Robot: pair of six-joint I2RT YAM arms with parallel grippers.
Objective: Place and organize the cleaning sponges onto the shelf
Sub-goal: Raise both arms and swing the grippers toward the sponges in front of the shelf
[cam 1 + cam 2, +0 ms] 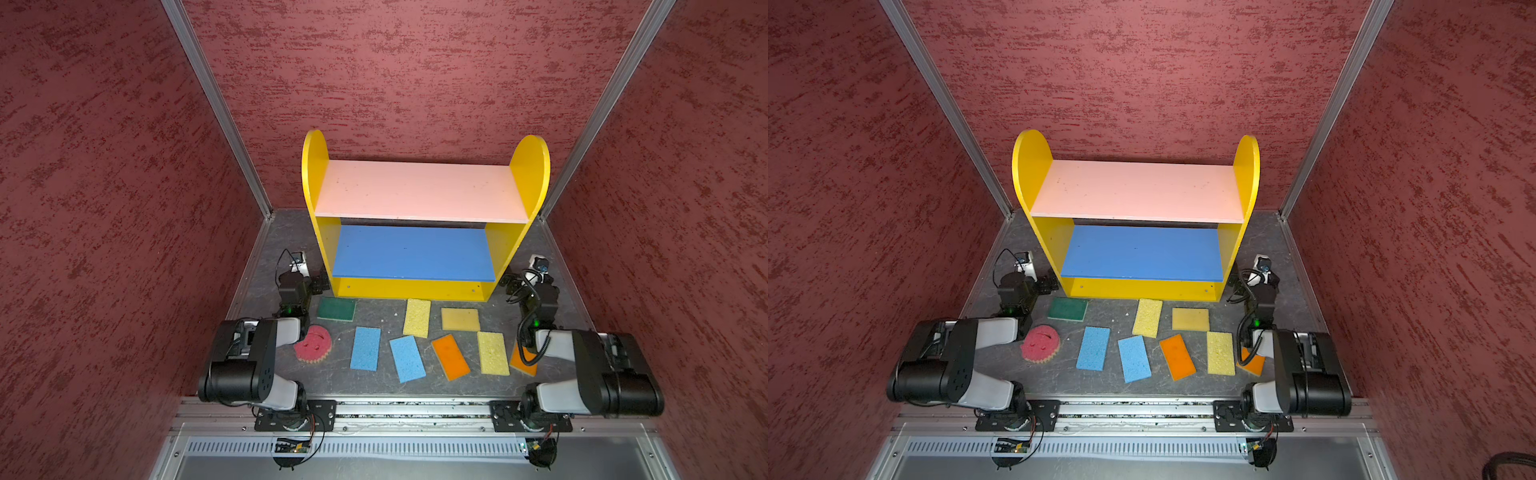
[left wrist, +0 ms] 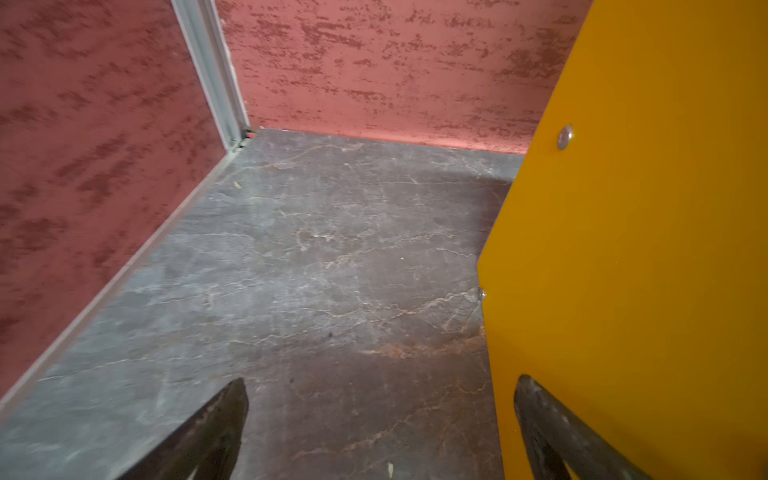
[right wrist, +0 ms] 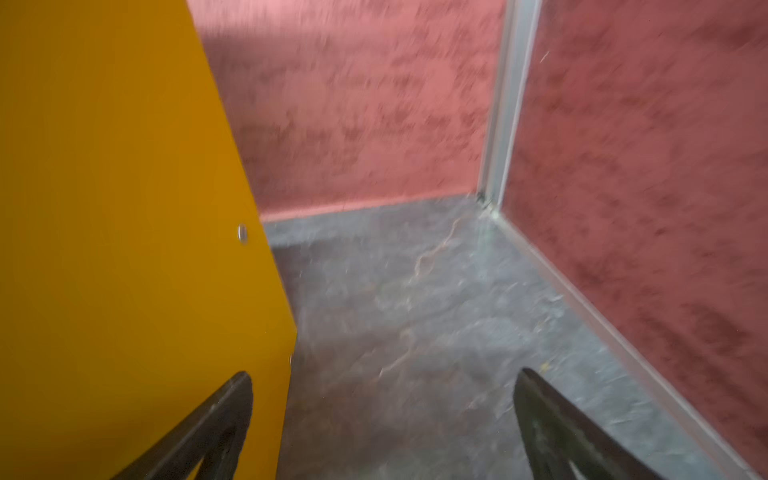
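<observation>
The shelf (image 1: 409, 289) stands at the back with its pink top board (image 1: 419, 191) and blue middle board (image 1: 1142, 253) bare. Several sponges lie flat on the floor in front of it: green (image 1: 336, 308), a round pink-red smiley (image 1: 313, 345), two blue (image 1: 365, 348) (image 1: 407, 358), two pale yellow (image 1: 417, 318) (image 1: 493, 353), mustard (image 1: 460, 319), orange (image 1: 450, 357), and an orange one (image 1: 523, 360) half hidden under my right arm. My left gripper (image 2: 378, 386) is open and empty beside the shelf's left side panel (image 2: 623, 249). My right gripper (image 3: 384, 376) is open and empty beside the right panel (image 3: 124, 208).
Red textured walls (image 1: 124, 208) close in the grey marbled floor (image 2: 311, 270) on three sides, with metal corner posts (image 1: 216, 104) at the back. Both arms (image 1: 249, 361) (image 1: 598, 370) are folded at the front corners above a metal rail (image 1: 415, 409).
</observation>
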